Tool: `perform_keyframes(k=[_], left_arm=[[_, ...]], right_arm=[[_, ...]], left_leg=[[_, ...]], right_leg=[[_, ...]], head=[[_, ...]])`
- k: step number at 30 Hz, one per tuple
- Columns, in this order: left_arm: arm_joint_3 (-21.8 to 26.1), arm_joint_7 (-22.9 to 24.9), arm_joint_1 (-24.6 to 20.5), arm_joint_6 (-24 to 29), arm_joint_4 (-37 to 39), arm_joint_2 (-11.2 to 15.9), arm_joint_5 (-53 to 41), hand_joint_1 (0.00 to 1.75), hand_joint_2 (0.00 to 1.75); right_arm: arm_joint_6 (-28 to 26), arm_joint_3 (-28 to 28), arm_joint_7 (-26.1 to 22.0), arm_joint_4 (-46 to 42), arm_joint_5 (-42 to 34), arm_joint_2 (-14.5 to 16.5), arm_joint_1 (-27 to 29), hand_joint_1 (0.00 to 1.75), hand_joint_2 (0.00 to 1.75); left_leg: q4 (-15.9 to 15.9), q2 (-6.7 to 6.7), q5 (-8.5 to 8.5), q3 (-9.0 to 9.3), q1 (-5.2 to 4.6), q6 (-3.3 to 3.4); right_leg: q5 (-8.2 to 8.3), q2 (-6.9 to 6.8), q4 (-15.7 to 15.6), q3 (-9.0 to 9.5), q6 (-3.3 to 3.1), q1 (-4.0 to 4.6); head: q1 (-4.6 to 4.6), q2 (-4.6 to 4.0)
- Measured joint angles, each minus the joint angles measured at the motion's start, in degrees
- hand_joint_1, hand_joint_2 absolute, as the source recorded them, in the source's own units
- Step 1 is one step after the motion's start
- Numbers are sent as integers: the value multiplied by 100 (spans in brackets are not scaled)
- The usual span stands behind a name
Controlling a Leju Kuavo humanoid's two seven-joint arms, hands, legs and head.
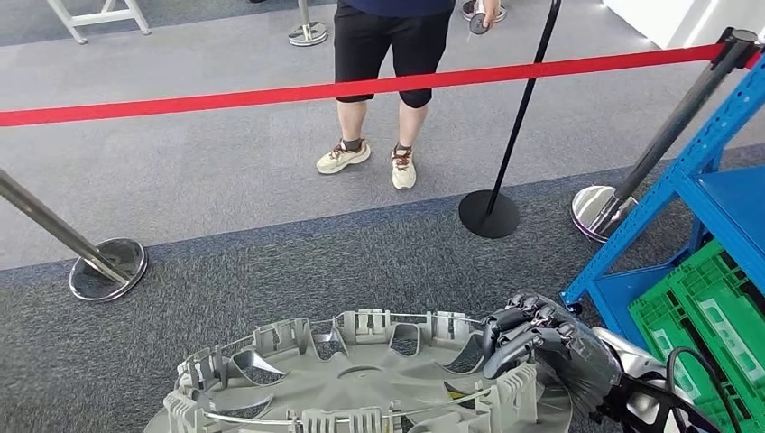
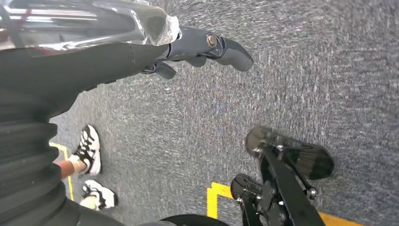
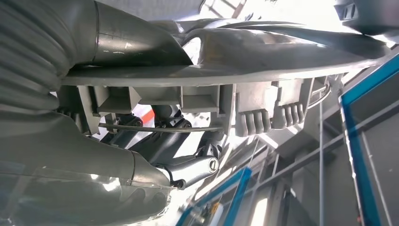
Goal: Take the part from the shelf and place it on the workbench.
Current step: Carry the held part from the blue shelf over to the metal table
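Scanning the head view from the left: a chrome stanchion base (image 1: pixel 108 268) on the grey carpet (image 1: pixel 271 262), a red barrier belt (image 1: pixel 271 93) across the upper part, a person's legs (image 1: pixel 379 108) behind it.

The part, a grey plastic wheel cover (image 1: pixel 361 383), sits low in my view, inner face up, clear of the blue shelf (image 1: pixel 713 180) at the right edge.

My right hand (image 1: pixel 532 347) grips its rim on the right side, fingers curled over the clip ring; the right wrist view confirms rim and wire ring between thumb and fingers.

Left hand (image 2: pixel 202 47): fingers loosely apart, holding nothing, over carpet.

Judgement: light, thin, flexes; clips (image 1: pixel 361 323) brittle. One-sided rim hold will droop. Better to support the opposite rim.
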Motion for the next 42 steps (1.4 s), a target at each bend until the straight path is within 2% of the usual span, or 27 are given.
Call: perform_keyframes(k=[2,3,4,5,7,8,9,11,13,15,17,18,19,20,22,24,26,28,30,32,33,34,35,37,39,40,42], left_arm=[[-1,27,-3,15,11,-12,-18,0,175],[-2,60,1,28,17,-22,-32,0,175],[-2,100,7,42,21,-31,-44,0,175],[-2,144,11,59,22,-39,-56,0,175],[-2,204,0,88,22,-49,-68,0,175],[-3,221,-14,97,22,-52,-72,0,175],[-3,234,-28,100,22,-54,-75,0,175],[-4,268,-40,92,22,-55,-92,0,175],[-4,308,-37,72,22,-56,-118,0,175],[-4,341,-46,52,22,-61,-137,0,175],[-4,381,-54,42,22,-79,-156,0,175],[-4,401,-52,41,22,-90,-164,0,175],[-4,420,-50,43,22,-99,-168,0,175],[-3,433,-48,50,22,-107,-153,0,175],[9,443,-50,76,21,-109,-81,0,175],[40,448,-47,101,19,-100,5,0,175],[88,458,-27,111,17,-95,68,0,175],[140,465,-15,131,18,-98,117,0,175],[177,448,-34,158,19,-99,145,0,175],[194,393,-45,162,19,-96,161,0,175],[202,355,-39,150,20,-92,164,0,175],[214,317,-31,137,20,-87,168,0,175],[227,282,-25,125,19,-78,172,0,175],[245,219,-24,115,17,-49,178,0,175],[256,185,-31,137,14,-14,179,0,175],[266,179,-30,169,13,3,179,0,175],[291,162,-10,241,13,34,180,0,175]], right_arm=[[14,2,4,-3,-20,1,7,175,175],[32,2,7,-3,-38,1,4,175,175],[59,2,12,-2,-61,2,-4,175,175],[101,1,18,7,-93,2,-29,175,175],[210,-7,31,52,-190,1,-139,175,175],[272,-14,34,93,-255,-5,-220,175,175],[326,-22,36,139,-322,-11,-304,175,175],[401,-37,35,227,-432,-28,-450,175,175],[430,-48,31,292,-469,-45,-561,175,175],[435,-51,22,339,-440,-61,-615,175,175],[428,-31,16,378,-352,-58,-623,175,175],[414,-13,16,397,-293,-53,-623,175,175],[391,5,16,411,-236,-50,-624,175,175],[357,24,16,419,-193,-51,-625,175,175],[275,54,14,417,-163,-72,-615,175,175],[215,61,7,380,-178,-112,-564,175,175],[208,46,2,316,-169,-135,-506,175,175],[223,31,1,262,-159,-135,-480,175,175],[251,18,2,223,-190,-136,-443,175,175],[291,2,5,197,-239,-138,-368,175,175],[314,-4,7,189,-256,-138,-325,175,175],[340,-8,9,181,-264,-135,-286,175,175],[365,-10,10,174,-267,-128,-257,175,175],[406,-12,14,168,-281,-102,-232,175,175],[471,-20,23,168,-336,-70,-231,175,175],[536,-34,29,168,-384,-46,-230,175,175],[714,-98,38,171,-491,34,-231,175,175]], left_leg=[[689,127,-237,-360,7,-8],[770,138,-213,-404,7,1],[618,154,-93,-323,3,17],[262,214,83,-127,-11,45],[-544,501,342,324,-77,115],[-788,603,390,455,-115,147],[-896,643,391,505,-148,173],[-942,498,419,524,-158,225],[-1010,359,476,592,-118,280],[-1037,211,505,629,-81,306],[-1033,37,507,628,-69,311],[-1029,-55,506,631,-64,308],[-1021,-148,502,636,-54,302],[-1004,-242,492,642,-37,286],[-936,-423,456,616,-12,225],[-891,-567,441,552,-6,154],[-899,-660,457,499,9,103],[-770,-420,375,409,3,63],[-214,-16,79,123,-7,32],[571,122,-241,-282,5,16],[784,131,-287,-394,7,19],[765,138,-225,-384,4,28],[500,164,-72,-238,-3,43],[-348,413,246,249,-53,103],[-841,626,342,527,-115,166],[-885,629,320,542,-140,189],[-950,489,355,588,-136,241]], right_leg=[[-12,-172,1,-2,-18,29],[-19,-257,1,0,-24,40],[-27,-340,1,5,-27,50],[-35,-412,1,14,-26,59],[-56,-531,0,38,-4,79],[-66,-584,-1,48,18,84],[-75,-641,-6,60,45,83],[-94,-740,-22,88,105,66],[-206,-529,127,59,152,40],[-504,-154,733,-211,190,23],[-746,-18,1466,-608,221,23],[-728,-8,1607,-714,228,23],[-592,2,1498,-701,230,20],[-372,36,1161,-575,235,10],[-29,291,367,-238,264,-38],[38,460,37,-98,247,-56],[42,354,33,-95,166,-35],[48,219,22,-79,85,-32],[39,70,15,-74,24,-16],[25,-97,15,-80,-5,15],[18,-181,15,-81,-11,26],[12,-265,16,-79,-15,35],[4,-340,16,-71,-14,42],[-21,-469,17,-37,7,59],[-51,-575,16,-1,51,66],[-63,-630,6,18,79,63],[-87,-707,-13,78,135,40]], head=[[-2,0],[-3,0],[-2,0],[-2,0],[1,0],[2,0],[2,0],[-1,0],[11,0],[57,0],[86,0],[87,0],[86,0],[87,0],[95,0],[95,0],[86,0],[61,0],[25,0],[13,0],[13,0],[11,0],[13,0],[14,0],[15,0],[16,0],[8,0]])
